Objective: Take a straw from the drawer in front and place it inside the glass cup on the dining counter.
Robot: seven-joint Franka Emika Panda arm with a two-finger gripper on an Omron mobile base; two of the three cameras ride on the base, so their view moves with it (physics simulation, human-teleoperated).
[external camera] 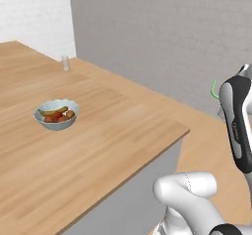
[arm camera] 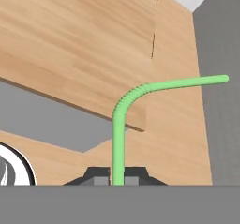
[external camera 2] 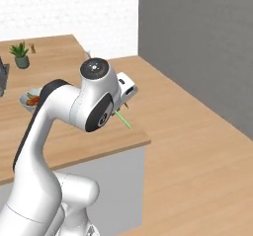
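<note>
The two-finger dark gripper is clamped tight on the thin bright green bendy straw, whose stem rises from between the finger tips at the bottom centre of the hand view, bends at a ribbed elbow mid-frame and runs off toward the right edge. Behind it in that view, the corner of the large light wood-grain dining counter juts from the upper left, its grey side panel below and wooden floor beyond.

In the left base view the counter fills the left and centre, its near corner ending right of centre above open floor. A small clear glass cup stands near the far edge at upper left, well apart from a pale blue bowl of fruit at mid-left; bare wood lies between them. The straw's tip shows at the right edge beside the arm.

In the right base view the straw pokes out at centre, just over the counter's near corner; a small potted plant sits upper left.
</note>
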